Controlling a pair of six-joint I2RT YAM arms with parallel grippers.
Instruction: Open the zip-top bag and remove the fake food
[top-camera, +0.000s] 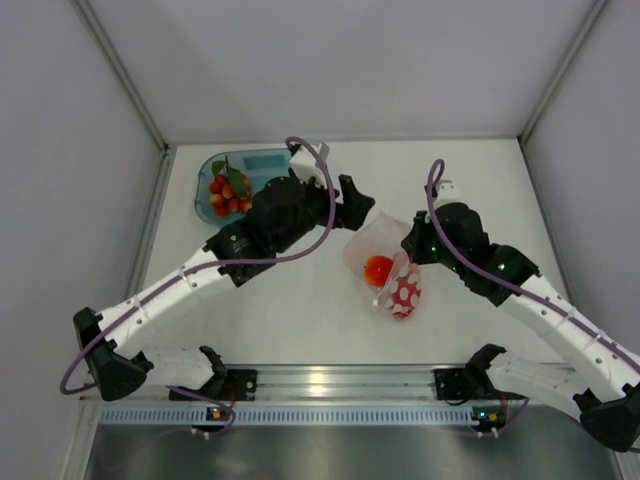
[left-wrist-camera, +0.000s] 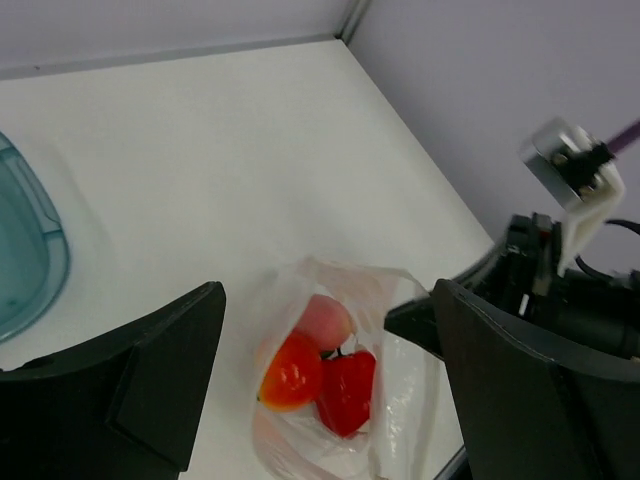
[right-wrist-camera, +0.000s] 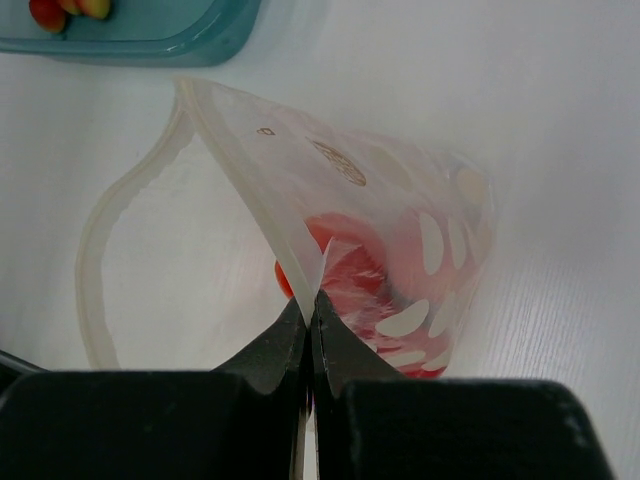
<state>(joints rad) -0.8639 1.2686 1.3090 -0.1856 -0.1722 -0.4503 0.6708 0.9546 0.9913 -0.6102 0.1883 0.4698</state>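
Observation:
The zip-top bag (top-camera: 388, 268) lies mid-table with its mouth held open. My right gripper (right-wrist-camera: 312, 300) is shut on the bag's rim strip (right-wrist-camera: 250, 170) and lifts that edge. Inside the bag (left-wrist-camera: 400, 400) I see fake food: a round tomato (left-wrist-camera: 290, 372), a red pepper (left-wrist-camera: 347, 390) and a pink peach (left-wrist-camera: 325, 320). My left gripper (left-wrist-camera: 328, 305) hangs open over the bag's mouth, one finger on each side, touching nothing. In the top view the left gripper (top-camera: 358, 205) is just behind the bag and the right gripper (top-camera: 410, 245) at its right edge.
A translucent teal tray (top-camera: 262, 162) stands at the back left with a red berry cluster (top-camera: 228, 190) in it. The tray's rim (left-wrist-camera: 45, 255) shows at the left of the left wrist view. White walls close in the table on three sides.

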